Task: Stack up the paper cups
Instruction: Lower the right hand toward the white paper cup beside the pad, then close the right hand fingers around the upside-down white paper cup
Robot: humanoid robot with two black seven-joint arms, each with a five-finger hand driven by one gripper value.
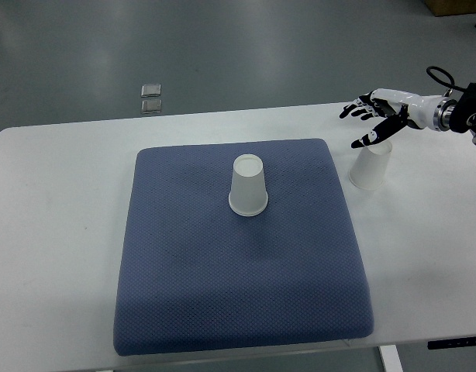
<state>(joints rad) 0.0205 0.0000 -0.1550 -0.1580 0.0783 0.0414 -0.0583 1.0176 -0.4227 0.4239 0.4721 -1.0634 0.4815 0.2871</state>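
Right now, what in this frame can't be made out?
- Left arm: nowhere in the top view.
- Right hand: fingers spread above the cup off the pad; contact can't be judged from this angle; its arm is cut by the right edge.
- Two small floor items: too small to identify.

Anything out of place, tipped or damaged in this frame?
Nothing stands out. Both paper cups sit upside down and intact, one on the blue mat, the other on the table beside it, under the open right hand.

White robot hand (380,111), black fingertips, silver wrist ring — black cable loop
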